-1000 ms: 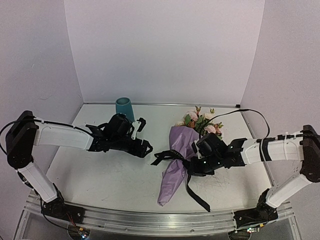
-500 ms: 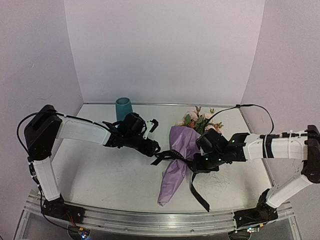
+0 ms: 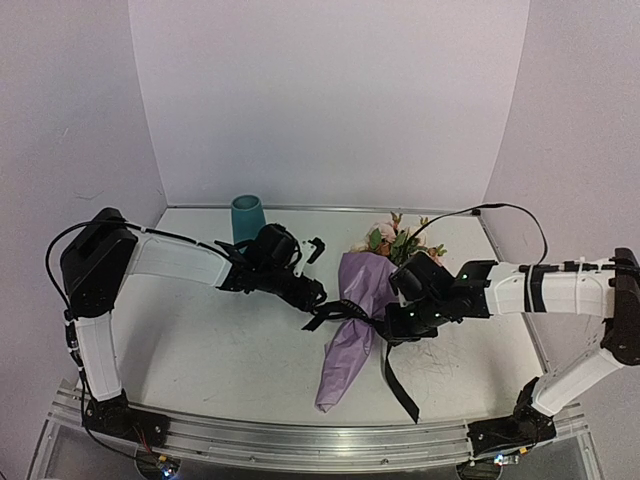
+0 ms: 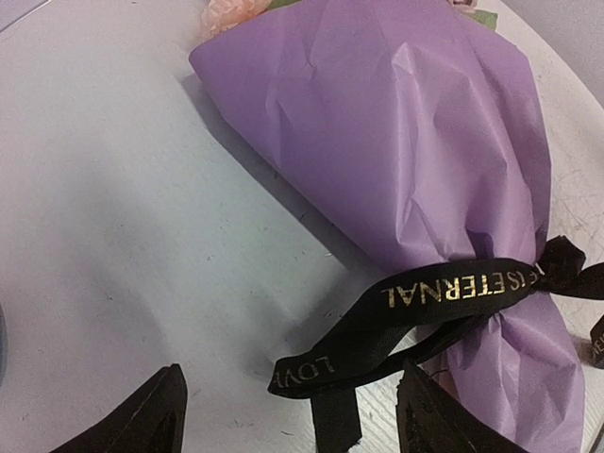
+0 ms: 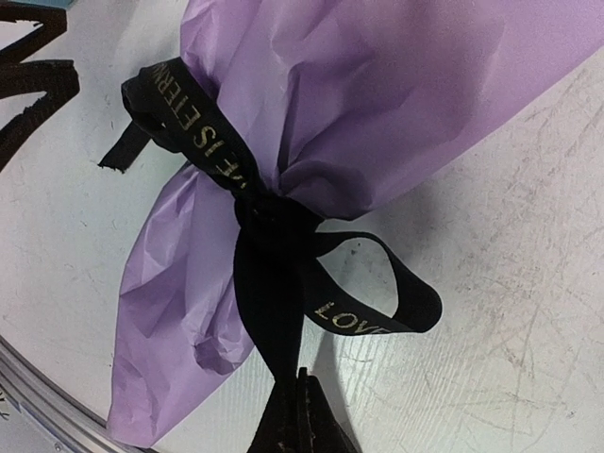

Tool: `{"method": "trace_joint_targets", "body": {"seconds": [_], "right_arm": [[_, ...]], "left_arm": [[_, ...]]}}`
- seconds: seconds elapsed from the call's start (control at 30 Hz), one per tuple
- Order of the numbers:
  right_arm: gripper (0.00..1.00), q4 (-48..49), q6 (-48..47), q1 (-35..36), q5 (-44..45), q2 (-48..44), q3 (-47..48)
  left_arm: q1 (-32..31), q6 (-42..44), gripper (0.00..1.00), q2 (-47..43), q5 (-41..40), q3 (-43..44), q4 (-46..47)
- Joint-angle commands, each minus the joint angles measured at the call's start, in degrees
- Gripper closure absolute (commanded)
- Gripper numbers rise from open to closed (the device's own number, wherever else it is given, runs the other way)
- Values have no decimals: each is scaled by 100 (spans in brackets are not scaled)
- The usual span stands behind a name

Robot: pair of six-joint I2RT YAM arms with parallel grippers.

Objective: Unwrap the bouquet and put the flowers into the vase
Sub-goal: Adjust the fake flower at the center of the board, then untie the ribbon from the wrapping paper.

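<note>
Lilac-wrapped bouquet [image 3: 358, 292] lying near the middle of the scratched white surface [image 3: 220, 350], pointed end toward the near edge, roses [image 3: 398, 240] toward the far edge. The right hand [image 5: 300, 413], fingers together, is clamped on a tail of the black ribbon [image 5: 269, 297] below the knot. The left hand [image 4: 293, 406], fingers apart, straddles the ribbon's other end. The teal vase [image 3: 246, 212] stands upright at the far edge, left of centre, its base hidden behind the left arm [image 3: 170, 258]. Plain white walls [image 3: 330, 100] enclose three sides.

the bouquet [image 3: 355, 310] lies on the table [image 3: 200, 350] with the vase [image 3: 247, 217] behind-left, the left gripper [image 3: 317, 270] just left of its ribbon [image 3: 338, 312] and the right gripper [image 5: 300, 387] apparently at the ribbon's right tail.
</note>
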Motion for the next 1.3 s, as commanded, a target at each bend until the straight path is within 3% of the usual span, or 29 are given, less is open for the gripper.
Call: {"method": "trace_joint_targets", "body": {"seconds": [0.0,0.23,0.57,1.27], "right_arm": [[100,-348,-217,5,116,165,254],[100,-355,-357,1,68,331,380],[100,-355,-414,3,76,475,522],[100,-381,-316,2,40,531,512]], "left_arm": [[-14,74,20,-278,31,-320,-171],[-103,39,19,-277,-186,-522,-427],[-341,132,18,276,-945,86,-994],[-589,34,18,631,-618,455,-1195]]}}
